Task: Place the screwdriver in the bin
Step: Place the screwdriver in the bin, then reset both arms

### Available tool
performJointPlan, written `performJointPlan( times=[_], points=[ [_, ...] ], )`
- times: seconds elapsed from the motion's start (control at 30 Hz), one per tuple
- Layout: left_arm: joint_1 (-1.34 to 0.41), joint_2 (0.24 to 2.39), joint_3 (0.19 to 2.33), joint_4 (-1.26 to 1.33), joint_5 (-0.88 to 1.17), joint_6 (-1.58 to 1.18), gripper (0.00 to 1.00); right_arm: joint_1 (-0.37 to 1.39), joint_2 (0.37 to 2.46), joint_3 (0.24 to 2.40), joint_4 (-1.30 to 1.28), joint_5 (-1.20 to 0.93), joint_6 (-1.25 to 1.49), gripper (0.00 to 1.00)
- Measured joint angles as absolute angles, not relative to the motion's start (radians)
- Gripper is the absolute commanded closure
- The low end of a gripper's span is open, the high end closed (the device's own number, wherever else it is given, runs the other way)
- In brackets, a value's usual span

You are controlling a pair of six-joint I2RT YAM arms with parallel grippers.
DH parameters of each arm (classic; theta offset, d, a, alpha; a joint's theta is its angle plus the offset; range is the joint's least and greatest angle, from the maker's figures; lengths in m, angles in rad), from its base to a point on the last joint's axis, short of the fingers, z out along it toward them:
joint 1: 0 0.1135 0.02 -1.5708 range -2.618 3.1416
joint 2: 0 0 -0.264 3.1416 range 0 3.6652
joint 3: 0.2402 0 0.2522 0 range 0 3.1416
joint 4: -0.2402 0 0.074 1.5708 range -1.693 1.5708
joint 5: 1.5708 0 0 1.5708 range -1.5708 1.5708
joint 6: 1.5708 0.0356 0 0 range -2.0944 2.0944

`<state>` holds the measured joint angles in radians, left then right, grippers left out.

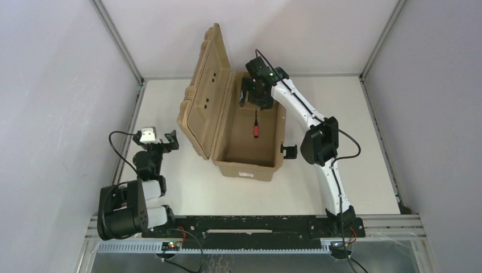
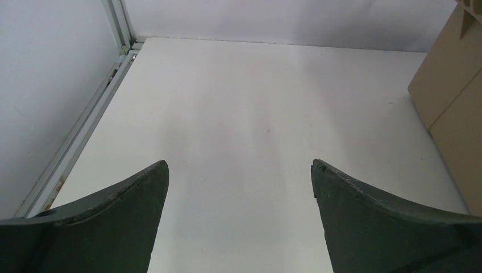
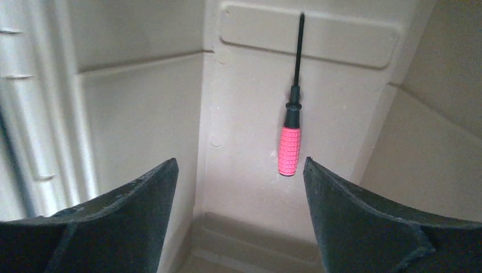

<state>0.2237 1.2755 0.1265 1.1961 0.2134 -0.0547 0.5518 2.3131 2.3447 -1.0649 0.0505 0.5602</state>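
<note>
The tan bin (image 1: 267, 165) stands open in the middle of the table, its ribbed lid (image 1: 202, 96) raised to the left. The screwdriver (image 1: 256, 126), red handle and thin black shaft, lies loose on the bin's floor. It also shows in the right wrist view (image 3: 290, 145), lying flat on the floor (image 3: 250, 114), just beyond my fingertips. My right gripper (image 1: 245, 98) hangs over the bin's far end, open and empty (image 3: 240, 168). My left gripper (image 1: 169, 140) is open and empty (image 2: 240, 165) at the table's left, apart from the bin.
A black latch (image 1: 290, 151) sticks out on the bin's right side and a white label (image 1: 245, 173) sits on its front wall. The bin's tan side shows at the right edge of the left wrist view (image 2: 455, 108). A metal frame rail (image 1: 131, 122) borders the table's left edge.
</note>
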Motion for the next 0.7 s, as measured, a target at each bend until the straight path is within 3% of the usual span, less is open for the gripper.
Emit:
performJointPlan(
  times=[0.7],
  points=[
    [0.224, 1.275, 0.126, 1.196, 0.213, -0.055, 0.0, 0.486, 2.036, 2.397, -0.989, 0.259, 0.238, 0.0]
  ],
)
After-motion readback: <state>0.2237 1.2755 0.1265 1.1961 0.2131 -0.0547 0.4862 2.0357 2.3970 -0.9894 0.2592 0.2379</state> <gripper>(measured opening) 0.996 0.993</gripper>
